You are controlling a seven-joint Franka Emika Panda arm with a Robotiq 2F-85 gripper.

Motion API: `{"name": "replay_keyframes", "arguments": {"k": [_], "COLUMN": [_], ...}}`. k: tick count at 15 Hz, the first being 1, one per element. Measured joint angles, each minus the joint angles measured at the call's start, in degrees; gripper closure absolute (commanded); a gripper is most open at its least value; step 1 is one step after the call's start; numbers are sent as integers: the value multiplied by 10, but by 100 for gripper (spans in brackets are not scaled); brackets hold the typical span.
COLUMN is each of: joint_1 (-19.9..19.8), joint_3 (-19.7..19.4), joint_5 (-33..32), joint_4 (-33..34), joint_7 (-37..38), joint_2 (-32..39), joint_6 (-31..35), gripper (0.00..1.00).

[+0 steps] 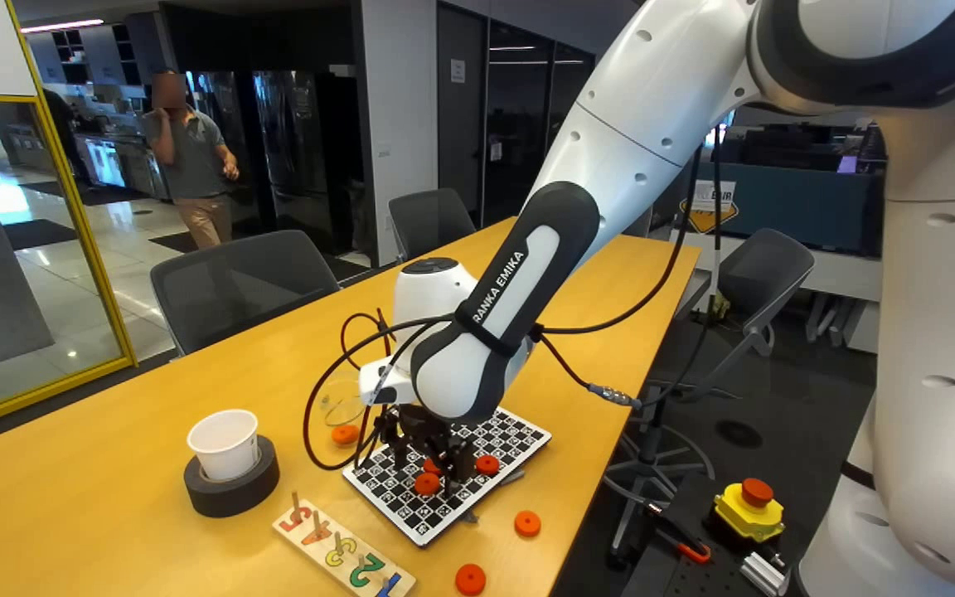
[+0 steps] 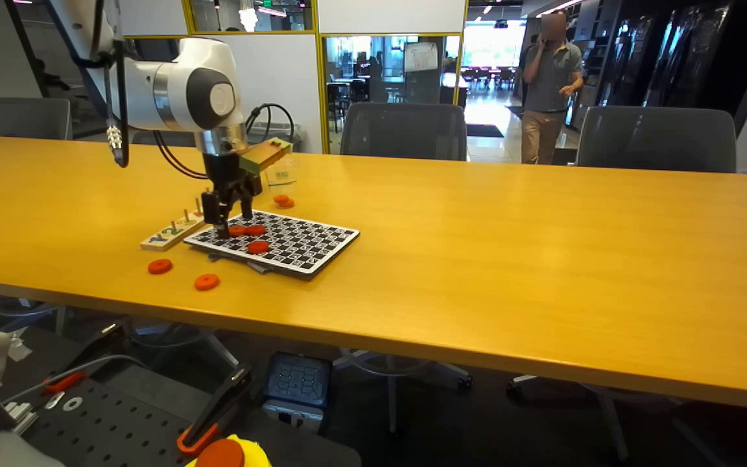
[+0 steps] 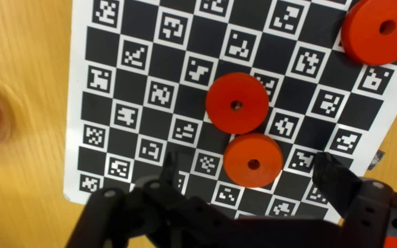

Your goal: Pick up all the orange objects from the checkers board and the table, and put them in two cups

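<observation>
Checkers board (image 1: 513,439) taken as dial centre; bearings are read in an exterior view unless stated. The gripper (image 3: 247,164) is low over the board, jaws spread wide, nothing held; in the wrist view an orange piece (image 3: 253,153) lies between its fingertips (image 3: 327,170), with board showing on both sides (contact between tips and board cannot be told). In that same view a second orange piece (image 3: 231,93) sits at 12 o'clock from the first, edges appearing to meet, and a third orange piece (image 3: 370,38) rests on the board at 2 o'clock from the second. On the table (image 1: 113,514), a fourth orange piece (image 1: 527,523) lies near the board at 4 o'clock and a fifth orange piece (image 1: 470,580) at 6 o'clock. The clear glass tumbler (image 1: 342,408) stands near the board at 10 o'clock, orange showing low in it. The white cup (image 1: 223,448) is upright at 9 o'clock, set in its dark grey base (image 1: 229,499), its floor hidden. A wooden number strip (image 1: 345,550) lies beside the board at 8 o'clock. The robot arm (image 1: 602,141) extends toward 1 o'clock; the yellow box with a red button (image 1: 747,518) is at 3 o'clock, off the table
</observation>
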Motion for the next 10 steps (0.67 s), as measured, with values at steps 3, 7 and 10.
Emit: {"name": "replay_keyframes", "arguments": {"k": [3, 7, 10], "joint_1": [0, 0, 0], "joint_3": [0, 0, -1], "joint_5": [0, 0, 0], "joint_4": [9, 27, 36], "joint_7": [0, 0, 0], "joint_2": [2, 8, 14], "joint_6": [-15, -48, -59], "gripper": [0, 0, 0]}}
